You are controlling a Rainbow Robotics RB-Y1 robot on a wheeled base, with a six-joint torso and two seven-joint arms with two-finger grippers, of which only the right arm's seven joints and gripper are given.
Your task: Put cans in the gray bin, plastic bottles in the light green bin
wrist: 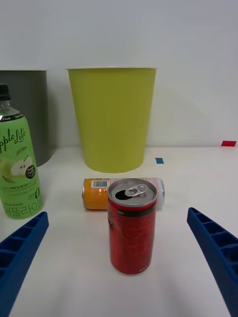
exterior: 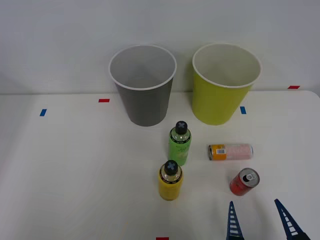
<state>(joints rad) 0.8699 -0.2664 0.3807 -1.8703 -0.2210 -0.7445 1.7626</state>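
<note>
A red can (exterior: 243, 181) (wrist: 131, 226) with a silver top stands upright at the table's front right. Just behind it a pale pink can (exterior: 230, 151) (wrist: 96, 193) with an orange end lies on its side. A green bottle (exterior: 180, 143) (wrist: 18, 166) and a yellow bottle (exterior: 171, 180), both black-capped, stand upright left of the cans. The gray bin (exterior: 143, 85) (wrist: 30, 114) and the light green bin (exterior: 225, 84) (wrist: 113, 118) stand side by side at the back. My right gripper (exterior: 259, 218) (wrist: 119, 260) is open just in front of the red can, its blue fingers (wrist: 22, 247) apart and touching nothing.
Small blue and red tape marks (exterior: 103, 100) dot the white table (exterior: 75, 170). A pale wall rises behind the bins. Open tabletop lies to the left of the bottles.
</note>
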